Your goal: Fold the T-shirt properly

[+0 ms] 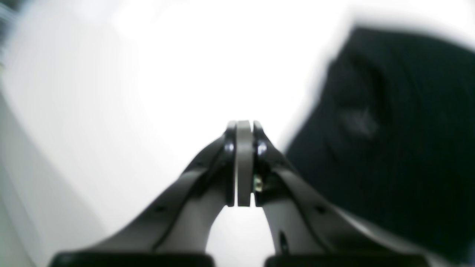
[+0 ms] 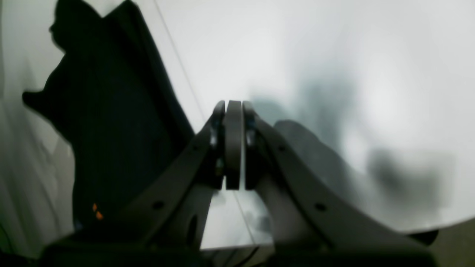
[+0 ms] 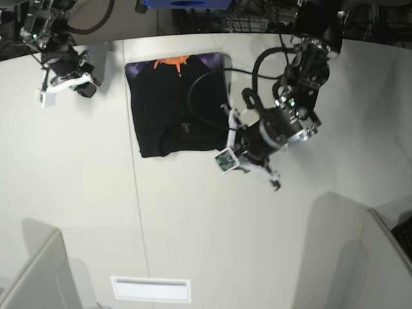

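T-shirt (image 3: 177,106) lies folded flat on the white surface (image 3: 77,193), between both claws. Left claw (image 1: 243,128) has its jaws pressed together, empty, with the black cloth just beside it. Right claw (image 2: 233,107) is likewise closed on nothing, apart from the cloth. The base view best shows the orange-and-purple print at the shirt's far edge; the left wrist view is blurred.

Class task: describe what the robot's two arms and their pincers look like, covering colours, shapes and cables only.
Both arms are black, jointed and bulky, with black cables looping along them. Each carries a small white block near the wrist. The left pincer and right pincer each have two tapering black fingers with black mounts and small round holes.
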Controlling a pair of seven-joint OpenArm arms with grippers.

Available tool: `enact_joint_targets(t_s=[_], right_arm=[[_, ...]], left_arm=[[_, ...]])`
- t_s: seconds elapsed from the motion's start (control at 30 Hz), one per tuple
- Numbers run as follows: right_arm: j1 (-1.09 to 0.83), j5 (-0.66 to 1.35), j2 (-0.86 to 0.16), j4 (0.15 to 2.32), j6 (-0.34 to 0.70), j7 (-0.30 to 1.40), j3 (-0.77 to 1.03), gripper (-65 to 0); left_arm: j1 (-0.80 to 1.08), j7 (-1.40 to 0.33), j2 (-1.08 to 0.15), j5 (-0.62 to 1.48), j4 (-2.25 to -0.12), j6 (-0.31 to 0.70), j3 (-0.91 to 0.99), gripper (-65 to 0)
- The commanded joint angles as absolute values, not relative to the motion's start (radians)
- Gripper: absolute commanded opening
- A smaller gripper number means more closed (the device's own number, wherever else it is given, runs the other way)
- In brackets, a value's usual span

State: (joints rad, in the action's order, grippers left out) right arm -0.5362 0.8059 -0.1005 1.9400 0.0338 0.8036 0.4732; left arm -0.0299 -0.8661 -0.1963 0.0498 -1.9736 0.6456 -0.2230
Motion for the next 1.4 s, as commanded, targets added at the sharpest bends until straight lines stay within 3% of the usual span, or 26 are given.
enact_joint_targets(t_s=[0.0, 0.27, 0.5, 0.7, 0.9, 1.03, 1.13, 1.27, 1.37], right_arm=[[-0.555, 0.814, -0.111, 1.975, 0.036, 0.789, 0.479, -65.0], [-0.664, 0.819, -0.117, 2.008, 0.039, 0.791, 0.587, -65.0], [-0.872, 0.820, -0.108, 2.028, 0.291, 0.797, 0.746, -65.0], [-0.993, 0.819, -0.107, 2.025, 0.357, 0.840, 0.734, -65.0], [-1.023, 0.748, -0.119, 1.969, 0.397, 0.975, 0.582, -65.0], [-0.924, 0.446, -0.119, 1.790, 0.412, 0.888, 0.355, -65.0], [-0.826, 0.225, -0.157, 1.554, 0.421, 0.746, 0.148, -65.0], [-0.713, 0.197, -0.223, 1.221, 0.429, 0.529, -0.073, -65.0], [-0.601, 0.197, -0.226, 0.946, 0.427, 0.427, -0.197, -65.0]], left_arm=[[0.002, -0.822, -0.225, 0.047, -1.994, 0.639, -0.180, -65.0], [0.395, -0.527, -0.358, 0.048, -1.994, 0.641, 0.007, -65.0], [0.734, -0.363, -0.372, 0.047, -1.994, 0.639, 0.162, -65.0], [0.944, -0.352, -0.364, 0.048, -1.991, 0.639, 0.232, -65.0], [1.066, -0.351, -0.340, 0.050, -1.949, 0.638, 0.174, -65.0], [1.047, -0.315, -0.259, 0.041, -1.791, 0.636, 0.096, -65.0], [1.036, -0.197, -0.209, 0.038, -1.639, 0.628, 0.059, -65.0], [0.947, 0.004, -0.165, 0.038, -1.314, 0.467, -0.015, -65.0], [0.792, 0.211, -0.117, 0.038, -0.938, 0.300, -0.124, -65.0]])
